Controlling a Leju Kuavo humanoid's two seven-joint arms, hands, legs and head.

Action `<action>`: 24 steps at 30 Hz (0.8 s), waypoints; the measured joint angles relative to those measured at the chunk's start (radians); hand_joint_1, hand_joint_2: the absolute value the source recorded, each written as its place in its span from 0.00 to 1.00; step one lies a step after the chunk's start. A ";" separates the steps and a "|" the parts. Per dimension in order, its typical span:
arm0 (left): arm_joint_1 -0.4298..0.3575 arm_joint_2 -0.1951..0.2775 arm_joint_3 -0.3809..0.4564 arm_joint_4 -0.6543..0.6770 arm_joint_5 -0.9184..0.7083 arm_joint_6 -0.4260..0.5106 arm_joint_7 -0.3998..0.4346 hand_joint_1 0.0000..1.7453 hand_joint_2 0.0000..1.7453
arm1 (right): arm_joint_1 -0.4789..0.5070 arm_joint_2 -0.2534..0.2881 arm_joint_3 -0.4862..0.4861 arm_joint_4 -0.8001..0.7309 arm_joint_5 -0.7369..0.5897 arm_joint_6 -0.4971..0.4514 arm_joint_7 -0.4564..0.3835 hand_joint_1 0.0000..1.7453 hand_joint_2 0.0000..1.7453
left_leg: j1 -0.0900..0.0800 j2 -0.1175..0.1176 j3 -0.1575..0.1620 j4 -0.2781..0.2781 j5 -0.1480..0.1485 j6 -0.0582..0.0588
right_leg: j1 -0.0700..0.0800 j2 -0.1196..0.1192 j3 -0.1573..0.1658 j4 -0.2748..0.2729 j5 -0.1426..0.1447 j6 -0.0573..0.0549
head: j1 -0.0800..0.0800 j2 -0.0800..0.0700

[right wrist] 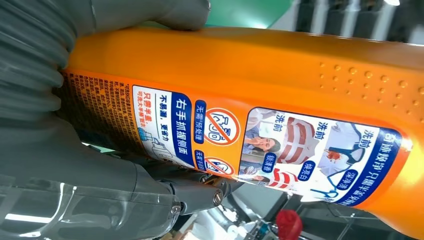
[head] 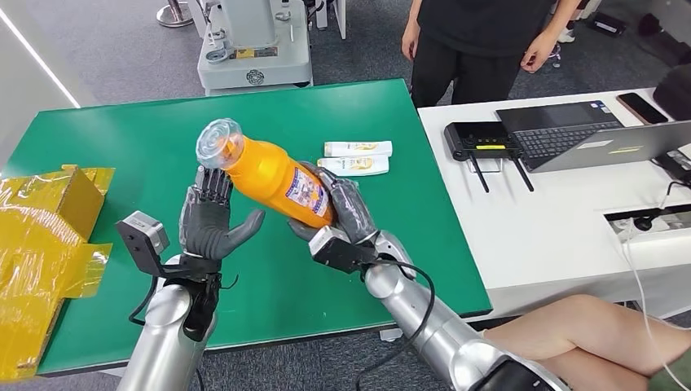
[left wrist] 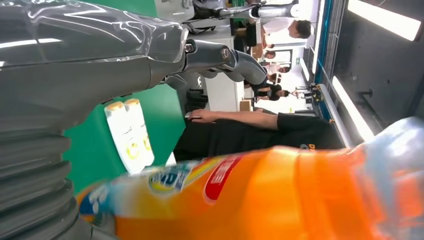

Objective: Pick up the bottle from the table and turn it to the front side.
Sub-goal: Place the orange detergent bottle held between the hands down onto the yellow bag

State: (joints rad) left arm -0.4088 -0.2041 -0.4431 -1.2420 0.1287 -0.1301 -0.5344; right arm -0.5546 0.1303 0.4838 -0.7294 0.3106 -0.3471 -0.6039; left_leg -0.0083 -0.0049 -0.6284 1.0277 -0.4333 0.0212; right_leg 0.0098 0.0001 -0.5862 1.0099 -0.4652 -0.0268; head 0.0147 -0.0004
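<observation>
The right hand (head: 346, 213) grips the lower body of an orange plastic bottle with a clear cap and a printed label (head: 273, 173), fingers wrapped around it. The bottle is lifted off the green table (head: 114, 142) and tilted, its cap end pointing up and to the left, its base down in the right hand. In the right wrist view the label side with blue panels, small pictures and warning symbols (right wrist: 235, 135) faces the camera. The left hand (head: 210, 220) is raised just left of the bottle with palm upright, fingers spread apart and holding nothing; its fingertips are close under the bottle's neck, and whether they touch cannot be told. Two white tubes (head: 357, 157) lie side by side on the table beyond the bottle. A box covered in yellow tape (head: 45, 236) sits at the table's left edge. On the white desk (head: 554, 236) to the right stand an open laptop (head: 603, 134) and a black router (head: 481, 140). A person in black (head: 481, 41) stands at the far side.
</observation>
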 joint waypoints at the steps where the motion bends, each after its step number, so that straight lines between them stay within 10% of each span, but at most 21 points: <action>1: -0.003 -0.004 0.000 0.002 0.001 0.002 0.000 0.00 1.00 | -0.010 0.015 0.003 0.011 0.000 0.000 0.001 1.00 1.00 | 0.000 0.000 0.000 0.000 0.000 0.000 | 0.000 0.000 0.000 0.000 0.000 0.000 | 0.000 0.000; 24: -0.011 -0.028 0.000 0.043 -0.005 -0.004 -0.002 0.00 1.00 | -0.043 0.101 0.011 0.083 0.007 0.045 0.022 1.00 1.00 | 0.000 0.000 0.000 0.000 0.000 0.000 | 0.000 0.000 0.000 0.000 0.000 0.000 | 0.000 0.000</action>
State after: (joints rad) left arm -0.4195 -0.2325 -0.4432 -1.1986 0.1242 -0.1340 -0.5364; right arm -0.5973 0.2308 0.4952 -0.6462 0.3173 -0.3023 -0.5821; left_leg -0.0084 -0.0048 -0.6287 1.0277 -0.4335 0.0212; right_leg 0.0097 0.0004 -0.5866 1.0097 -0.4655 -0.0269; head 0.0149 -0.0004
